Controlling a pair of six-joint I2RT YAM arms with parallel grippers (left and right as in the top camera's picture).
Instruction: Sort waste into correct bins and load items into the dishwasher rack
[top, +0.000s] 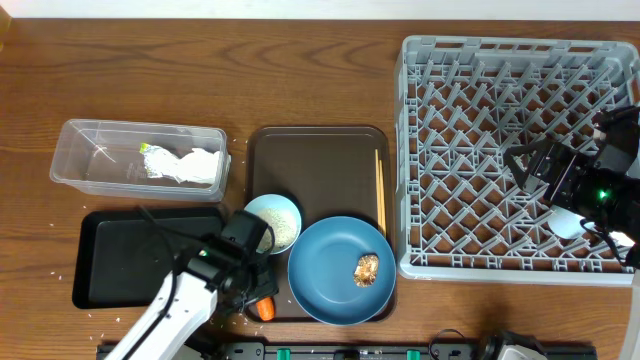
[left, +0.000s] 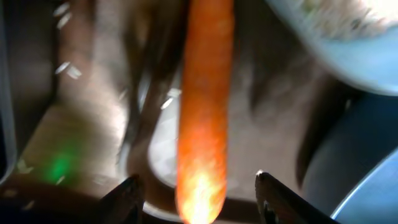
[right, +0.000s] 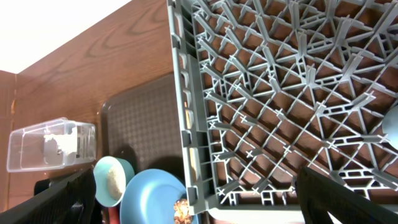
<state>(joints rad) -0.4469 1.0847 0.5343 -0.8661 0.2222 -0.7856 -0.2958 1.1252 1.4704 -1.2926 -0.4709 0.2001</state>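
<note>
surface: wooden table (top: 200, 70) | on it: clear tub (top: 90, 160), black tray (top: 112, 262), brown tray (top: 320, 165), grey rack (top: 500, 46)

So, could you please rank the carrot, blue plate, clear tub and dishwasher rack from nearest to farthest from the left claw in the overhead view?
1. The carrot, at the left claw.
2. The blue plate, just to its right.
3. The clear tub, farther off, up and left.
4. The dishwasher rack, far right.
</note>
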